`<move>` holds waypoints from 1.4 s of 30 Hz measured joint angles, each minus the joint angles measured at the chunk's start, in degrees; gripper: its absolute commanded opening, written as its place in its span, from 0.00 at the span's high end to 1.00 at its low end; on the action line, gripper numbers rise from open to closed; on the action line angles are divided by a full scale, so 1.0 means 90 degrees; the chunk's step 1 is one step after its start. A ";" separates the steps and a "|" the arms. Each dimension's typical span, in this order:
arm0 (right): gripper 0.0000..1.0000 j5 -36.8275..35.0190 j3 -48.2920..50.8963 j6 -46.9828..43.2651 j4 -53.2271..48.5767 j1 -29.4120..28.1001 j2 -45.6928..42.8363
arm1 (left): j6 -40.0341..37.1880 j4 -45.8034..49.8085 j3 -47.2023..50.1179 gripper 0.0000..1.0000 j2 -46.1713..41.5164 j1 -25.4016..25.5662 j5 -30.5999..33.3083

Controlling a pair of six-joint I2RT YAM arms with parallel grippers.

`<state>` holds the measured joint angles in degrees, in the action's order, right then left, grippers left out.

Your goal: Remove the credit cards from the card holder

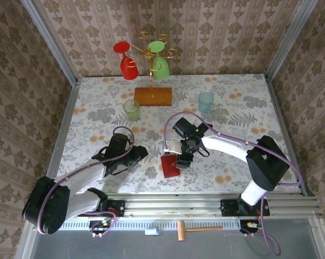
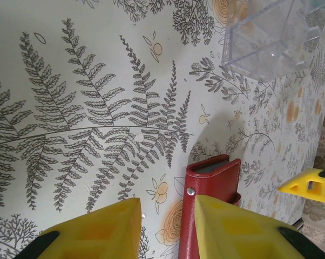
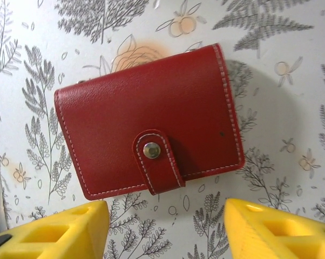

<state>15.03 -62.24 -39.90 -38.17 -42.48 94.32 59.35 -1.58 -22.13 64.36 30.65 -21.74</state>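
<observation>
The card holder (image 3: 146, 116) is a red wallet lying flat on the fern-print tablecloth, folded shut with its tab (image 3: 157, 162) snapped down. In the top view, the card holder (image 1: 170, 167) lies in front of the right arm. The credit cards are hidden. My right gripper (image 3: 165, 216) hovers just over the wallet's tab edge, open, with bare cloth between its yellow fingers (image 3: 60, 232). My left gripper (image 2: 167, 208) is low at the wallet's left, open, and one edge of the card holder (image 2: 211, 178) shows just past its right finger (image 2: 232, 226). The two grippers (image 1: 140, 153) (image 1: 182, 161) flank the wallet.
A clear plastic box (image 2: 270, 38) stands just beyond the wallet. At the back are a wooden-based rack (image 1: 153, 96) hung with red and green glasses, a green cup (image 1: 131, 109) and a teal cup (image 1: 205, 101). A small mallet (image 1: 189, 229) lies beyond the near rail.
</observation>
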 measured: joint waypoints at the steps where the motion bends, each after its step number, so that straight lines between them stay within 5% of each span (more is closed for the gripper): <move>1: 0.35 0.0000 0.0000 -0.0083 -0.0019 -0.0024 0.0036 | 0.0000 -0.0002 0.0000 0.68 0.0000 0.0000 -0.0015; 42: 0.64 -0.0175 -0.0483 -0.0933 0.0104 -0.0381 0.1105 | 0.0002 -0.0063 0.0155 0.69 0.0058 -0.0134 -0.0117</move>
<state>13.45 -66.59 -48.29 -37.23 -45.91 104.27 59.37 -2.15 -20.73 64.88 29.45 -22.79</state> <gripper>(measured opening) 0.357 0.313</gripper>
